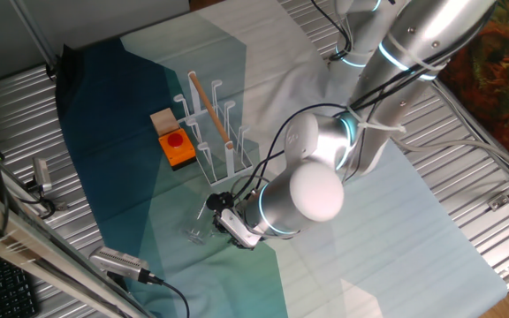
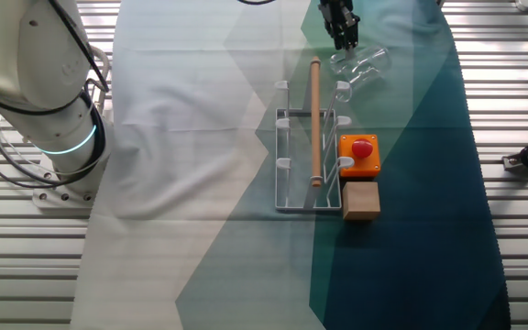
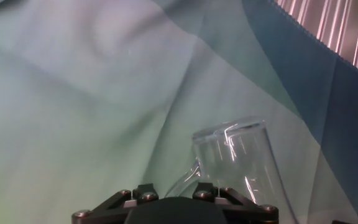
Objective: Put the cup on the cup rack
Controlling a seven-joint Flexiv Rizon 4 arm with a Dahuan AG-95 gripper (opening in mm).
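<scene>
The cup [image 2: 363,62], a clear glass mug, lies on its side on the cloth near the end of the cup rack [image 2: 293,158]. In the hand view the cup [image 3: 238,158] fills the lower right, its handle [image 3: 186,178] curving down toward the gap between the jaw mounts. My gripper [image 2: 342,38] hangs just beside the cup's handle side; in one fixed view the gripper [image 1: 222,218] is right of the cup [image 1: 196,233]. The fingertips are hidden, so I cannot tell whether they hold the handle. The white rack [image 1: 212,132] has thin upright pegs.
A wooden rod [image 2: 315,119] lies along the rack. An orange box with a red button [image 2: 359,152] and a cardboard block [image 2: 361,200] sit beside the rack. The arm's base [image 2: 49,101] stands at the table's side. Cables and clamps line the metal edge [image 1: 117,262].
</scene>
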